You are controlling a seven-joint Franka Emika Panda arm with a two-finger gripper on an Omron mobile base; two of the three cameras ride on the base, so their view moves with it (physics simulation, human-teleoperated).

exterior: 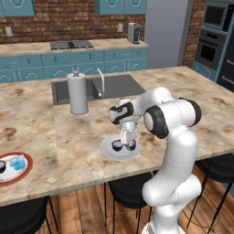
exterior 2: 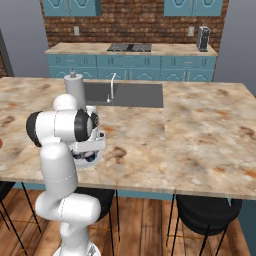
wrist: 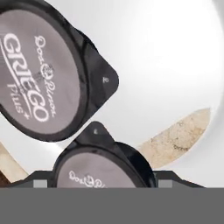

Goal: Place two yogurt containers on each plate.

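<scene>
The gripper [exterior: 128,142] stands low over the grey plate [exterior: 108,151], a dark yogurt cup [wrist: 103,168] between its jaws; whether they pinch it I cannot tell. A second cup [wrist: 41,70] lies at about 11 o'clock, very near. Lifting askew could knock it. Far at 9 o'clock, the red-rimmed plate [exterior: 26,172] carries the blue container [exterior: 18,162].

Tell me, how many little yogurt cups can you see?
4. Two dark cups sit on the grey plate under the end effector. One dark cup and the blue one sit on the red-rimmed plate.
</scene>
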